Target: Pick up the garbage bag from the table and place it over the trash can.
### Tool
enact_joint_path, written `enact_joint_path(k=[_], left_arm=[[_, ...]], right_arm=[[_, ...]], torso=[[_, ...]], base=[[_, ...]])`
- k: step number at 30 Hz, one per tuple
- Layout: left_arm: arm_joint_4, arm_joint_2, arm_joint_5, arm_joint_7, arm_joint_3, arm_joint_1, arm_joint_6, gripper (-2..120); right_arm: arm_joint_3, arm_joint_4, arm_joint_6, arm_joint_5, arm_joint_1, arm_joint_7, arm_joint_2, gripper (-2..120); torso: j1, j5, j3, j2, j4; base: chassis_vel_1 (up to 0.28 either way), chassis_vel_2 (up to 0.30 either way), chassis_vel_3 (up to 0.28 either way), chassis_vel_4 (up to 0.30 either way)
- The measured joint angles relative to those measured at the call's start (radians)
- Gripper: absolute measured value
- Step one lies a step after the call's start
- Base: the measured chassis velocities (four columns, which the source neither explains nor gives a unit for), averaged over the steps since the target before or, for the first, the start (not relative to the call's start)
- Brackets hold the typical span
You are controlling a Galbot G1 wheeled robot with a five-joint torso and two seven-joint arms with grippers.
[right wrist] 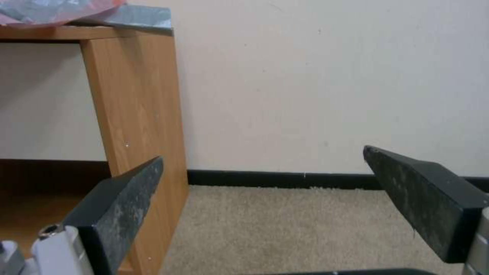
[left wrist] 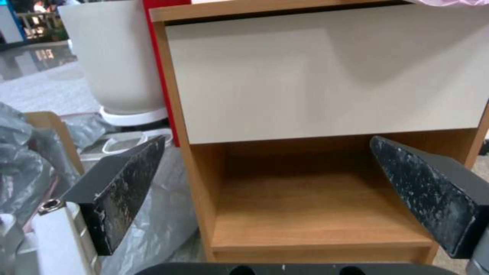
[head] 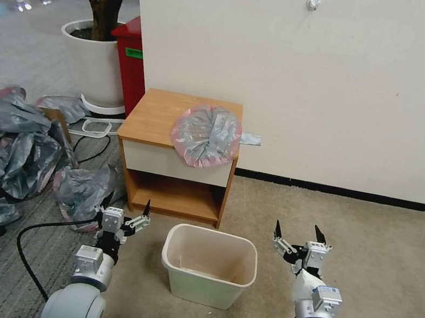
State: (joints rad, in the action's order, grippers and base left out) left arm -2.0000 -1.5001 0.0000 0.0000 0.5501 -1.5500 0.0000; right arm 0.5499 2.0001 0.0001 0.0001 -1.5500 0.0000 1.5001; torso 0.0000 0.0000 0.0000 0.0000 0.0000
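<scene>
Overhead, from the head camera, the thin translucent grey plastic garbage bag with a pink rim (head: pixel 206 135) lies crumpled on the orange-brown tabletop of the small wooden nightstand (head: pixel 154 116), at its right front corner, with one edge drooping over the white drawer front and a grey flap poking off the right side toward the cream wall (head: pixel 346 84). The small cream-beige rectangular plastic trash can (head: pixel 209 266) stands on the beige carpet (head: pixel 372 247) just in front of the nightstand, unlined. The left claw (head: pixel 125 208) hangs low beside the can's left side, fingers spread wide, gripping nothing. The right claw (head: pixel 298 231) hangs off the can's right side, likewise wide and unloaded. A heap of grey-and-pink plastic bags (head: pixel 1 144) covers the floor to the left; a tall red bin (head: pixel 129 65) and a round white planter (head: pixel 95 64) stand behind it.

From the left wrist camera, the left claw (left wrist: pixel 267 145) faces the nightstand's white drawer front (left wrist: pixel 326 76) and open shelf (left wrist: pixel 311 214), fingers (left wrist: pixel 127 179) far apart.

From the right wrist camera, the right claw (right wrist: pixel 262 152) points at the wall and black skirting (right wrist: pixel 285 178), beside the nightstand's side panel (right wrist: pixel 137 107). The bag's edge (right wrist: pixel 76 11) rests on top.
</scene>
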Motion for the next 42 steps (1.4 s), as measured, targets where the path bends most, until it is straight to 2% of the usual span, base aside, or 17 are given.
enact_joint_path(k=[38,42], left_arm=[[0.000,0.000,0.000,0.000,0.000,0.000,0.000,100],[-0.028,0.004,-0.007,0.000,0.005,-0.021,0.005,100]], right_arm=[[0.000,0.000,0.000,0.000,0.000,0.000,0.000,100],[0.003,0.026,-0.010,0.009,-0.010,0.000,0.004,100]], torso=[[0.000,0.0000,0.000,0.000,0.0000],[0.000,-0.0002,0.000,0.000,-0.0001]], base=[[0.000,0.000,0.000,0.000],[0.000,0.000,0.000,0.000]])
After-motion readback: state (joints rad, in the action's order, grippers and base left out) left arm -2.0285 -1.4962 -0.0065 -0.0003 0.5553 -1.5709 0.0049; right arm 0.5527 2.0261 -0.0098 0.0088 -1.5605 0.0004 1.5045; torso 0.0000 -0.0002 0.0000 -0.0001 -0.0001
